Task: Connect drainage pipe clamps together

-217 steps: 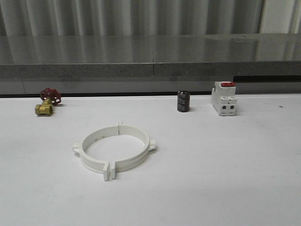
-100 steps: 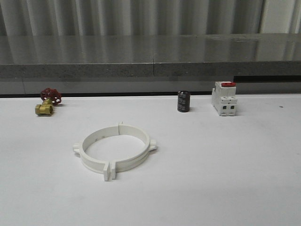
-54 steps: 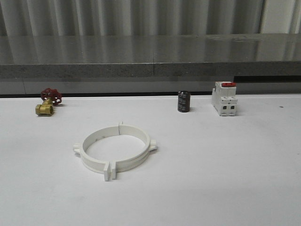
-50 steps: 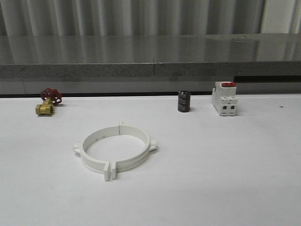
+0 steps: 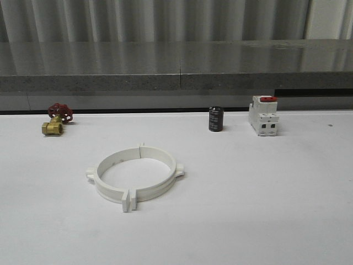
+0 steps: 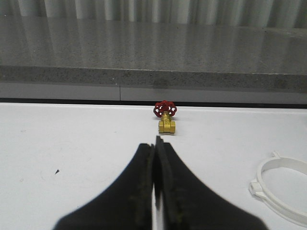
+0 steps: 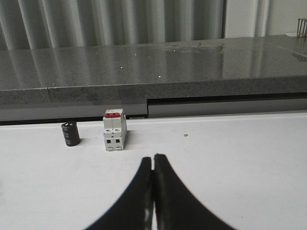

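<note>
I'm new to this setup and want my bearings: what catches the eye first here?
The white ring of drainage pipe clamps, two halves meeting tab to tab, lies alone on the table, near its middle. Along the far edge stand a brass valve with a red handwheel at left, and a black cylinder beside a white breaker with a red top at right.

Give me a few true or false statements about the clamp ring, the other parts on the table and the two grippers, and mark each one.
1. The drainage pipe clamps sit together as a closed ring. True.
2. The left gripper holds one half. False: it is shut on nothing.
3. The brass valve lies inside the ring. False: it stands apart, near the table's back edge.
4. The black cylinder stands beside the breaker. True.
5. The right gripper is open. False: shut.
</note>
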`<action>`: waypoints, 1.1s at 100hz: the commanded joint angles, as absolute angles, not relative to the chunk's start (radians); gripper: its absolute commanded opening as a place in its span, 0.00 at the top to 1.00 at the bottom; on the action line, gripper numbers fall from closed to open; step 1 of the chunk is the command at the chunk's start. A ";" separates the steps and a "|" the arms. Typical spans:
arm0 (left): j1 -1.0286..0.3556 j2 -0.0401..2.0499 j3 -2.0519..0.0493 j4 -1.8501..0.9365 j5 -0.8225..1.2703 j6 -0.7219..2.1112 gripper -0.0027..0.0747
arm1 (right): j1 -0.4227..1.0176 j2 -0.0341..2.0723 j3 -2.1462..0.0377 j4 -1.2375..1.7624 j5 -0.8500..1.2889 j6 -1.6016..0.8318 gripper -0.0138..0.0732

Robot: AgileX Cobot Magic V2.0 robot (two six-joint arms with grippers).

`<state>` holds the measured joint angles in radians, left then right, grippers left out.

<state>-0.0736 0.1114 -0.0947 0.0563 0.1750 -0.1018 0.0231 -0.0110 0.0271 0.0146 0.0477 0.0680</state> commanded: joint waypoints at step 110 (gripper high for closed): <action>-0.026 -0.028 0.044 0.072 0.030 -0.101 0.99 | 0.019 -0.023 0.010 0.012 -0.040 0.066 0.92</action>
